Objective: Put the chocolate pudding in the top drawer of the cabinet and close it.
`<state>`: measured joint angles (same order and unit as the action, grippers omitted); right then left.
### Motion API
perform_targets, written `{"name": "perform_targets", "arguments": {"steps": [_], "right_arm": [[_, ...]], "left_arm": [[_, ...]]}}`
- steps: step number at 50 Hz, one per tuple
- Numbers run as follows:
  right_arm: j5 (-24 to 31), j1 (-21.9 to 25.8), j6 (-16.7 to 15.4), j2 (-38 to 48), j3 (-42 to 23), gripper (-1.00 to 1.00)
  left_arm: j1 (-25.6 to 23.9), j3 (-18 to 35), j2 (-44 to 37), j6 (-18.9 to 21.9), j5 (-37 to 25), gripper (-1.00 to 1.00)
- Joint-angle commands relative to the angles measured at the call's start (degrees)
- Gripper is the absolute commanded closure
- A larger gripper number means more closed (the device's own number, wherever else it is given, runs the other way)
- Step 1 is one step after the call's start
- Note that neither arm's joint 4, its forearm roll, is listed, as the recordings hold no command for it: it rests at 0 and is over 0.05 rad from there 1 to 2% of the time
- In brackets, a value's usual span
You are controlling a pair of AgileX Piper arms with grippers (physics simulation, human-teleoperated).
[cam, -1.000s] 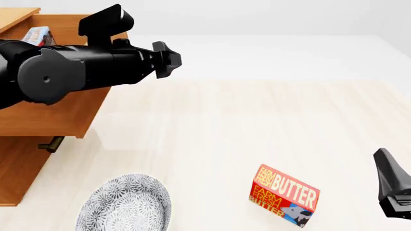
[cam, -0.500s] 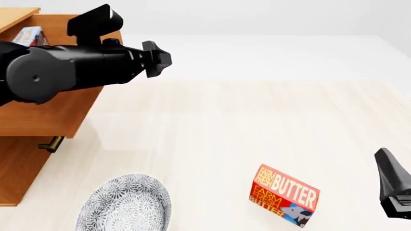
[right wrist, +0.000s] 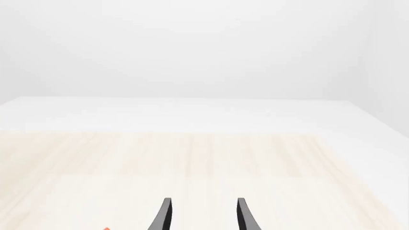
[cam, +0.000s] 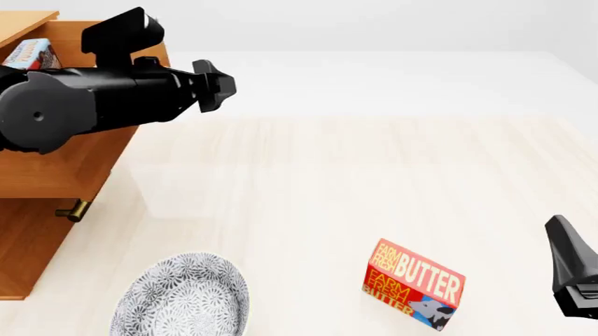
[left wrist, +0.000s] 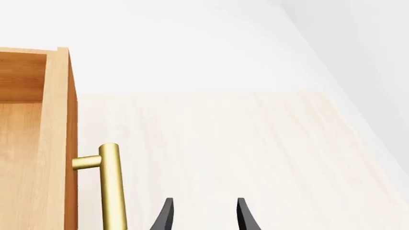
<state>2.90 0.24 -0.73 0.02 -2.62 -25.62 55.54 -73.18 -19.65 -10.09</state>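
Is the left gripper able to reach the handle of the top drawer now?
Probably yes. The left gripper is open beside the brass handle of the top drawer, and nothing lies between them.

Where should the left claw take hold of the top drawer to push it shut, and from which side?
Probably the brass bar handle. It stands off the top drawer front on a short post, leaving a gap behind the bar for a finger. The left claw, open and empty, hangs beside it on the table side, so come in from there, straddle the bar across its thin width, then push toward the cabinet.
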Motion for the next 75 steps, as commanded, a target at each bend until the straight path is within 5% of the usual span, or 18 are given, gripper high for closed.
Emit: {"name": "perform_targets", "arguments": {"steps": [1,75], "right_arm": [[0.0,0.0,0.0,0.0,0.0,-1.00],[0.0,0.0,0.0,0.0,0.0,-1.00]], "left_arm": [[1.8,-0.5,0.2,-0.7,0.1,-1.00],[9.3,-3.0,-2.6,3.9,3.6,-1.00]]}}
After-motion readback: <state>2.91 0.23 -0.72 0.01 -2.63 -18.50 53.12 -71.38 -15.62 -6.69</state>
